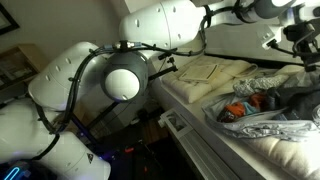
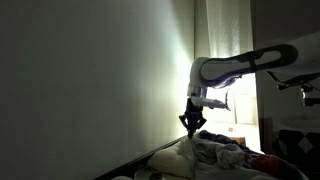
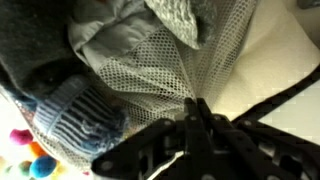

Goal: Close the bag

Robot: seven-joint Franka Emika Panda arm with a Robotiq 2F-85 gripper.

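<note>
The bag (image 1: 268, 124) is a crinkled grey-silver sack lying on the bed, with orange and red items (image 1: 250, 102) showing through it. In the wrist view its material (image 3: 170, 60) looks like fine mesh netting, drawn up into a bunch. My gripper (image 3: 197, 104) is shut, with this bunched edge pinched between the fingertips. In an exterior view the gripper (image 2: 192, 122) hangs point-down just above the pile, with fabric rising to it. In an exterior view the gripper (image 1: 300, 45) sits at the far right, partly cut off.
A padded cream cushion (image 1: 205, 70) lies on the bed beside the bag. A blue knitted item (image 3: 75, 115) lies on the mesh, and coloured pompoms (image 3: 30, 150) lie beyond its edge. The arm's big joints (image 1: 125, 82) fill the foreground. A wall (image 2: 90, 80) stands close by.
</note>
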